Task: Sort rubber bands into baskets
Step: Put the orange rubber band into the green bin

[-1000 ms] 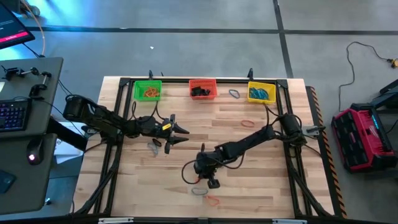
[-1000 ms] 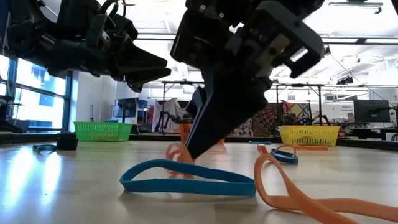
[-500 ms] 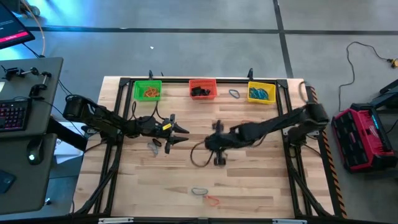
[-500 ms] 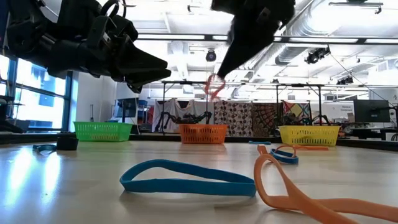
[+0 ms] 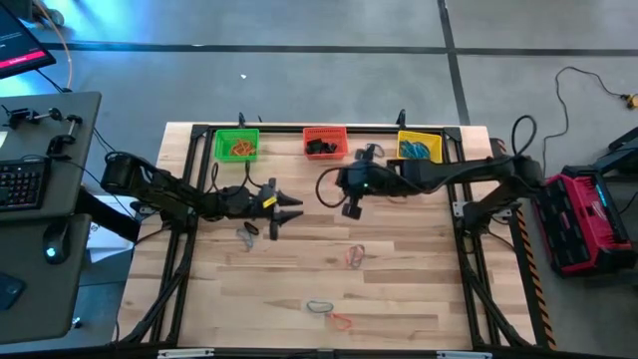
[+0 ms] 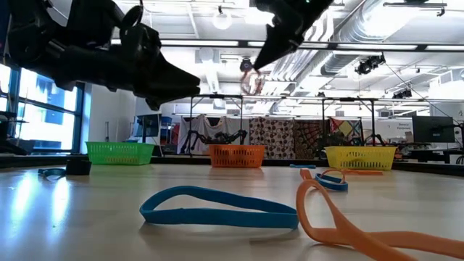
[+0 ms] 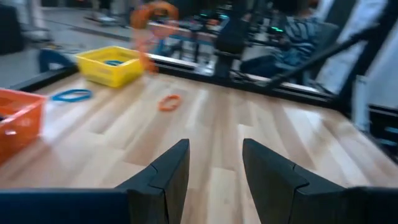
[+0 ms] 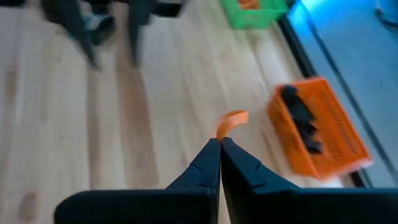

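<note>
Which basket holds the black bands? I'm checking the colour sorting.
The red-orange basket, the middle of the three: dark bands lie in it. The green basket holds orange ones, the yellow basket blue ones.

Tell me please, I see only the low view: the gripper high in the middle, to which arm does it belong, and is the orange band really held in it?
Observer: It is the right gripper. Its own wrist view shows the fingers shut on the orange rubber band.
Operator: Where does it hang, seen from above?
Observer: In the high view it hangs just in front of the red-orange basket, on the near side of it.
Operator: Which basket has bands of this colour inside?
Observer: The green basket, at the left end of the far row, holds orange bands.
</note>
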You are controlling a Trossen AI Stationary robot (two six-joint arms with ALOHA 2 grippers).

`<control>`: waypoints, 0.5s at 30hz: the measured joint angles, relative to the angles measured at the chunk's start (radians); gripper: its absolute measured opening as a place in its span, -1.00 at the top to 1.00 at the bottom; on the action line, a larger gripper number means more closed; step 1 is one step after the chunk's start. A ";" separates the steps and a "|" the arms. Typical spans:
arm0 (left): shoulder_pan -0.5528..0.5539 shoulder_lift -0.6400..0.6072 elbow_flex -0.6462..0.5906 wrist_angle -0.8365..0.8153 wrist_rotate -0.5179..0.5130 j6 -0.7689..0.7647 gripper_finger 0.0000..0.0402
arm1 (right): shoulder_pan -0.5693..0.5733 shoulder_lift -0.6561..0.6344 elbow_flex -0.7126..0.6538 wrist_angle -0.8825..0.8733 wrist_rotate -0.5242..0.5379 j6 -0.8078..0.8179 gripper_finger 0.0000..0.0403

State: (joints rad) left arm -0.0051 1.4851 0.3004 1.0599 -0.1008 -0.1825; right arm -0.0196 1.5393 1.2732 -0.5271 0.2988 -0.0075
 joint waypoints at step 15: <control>0.000 0.000 0.205 -0.262 -0.149 0.089 0.08 | 0.006 0.041 0.000 0.121 -0.112 -0.046 1.00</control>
State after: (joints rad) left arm -0.0050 1.4853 0.5058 0.7984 -0.2496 -0.0934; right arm -0.0132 1.5803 1.2728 -0.4058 0.1867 -0.0533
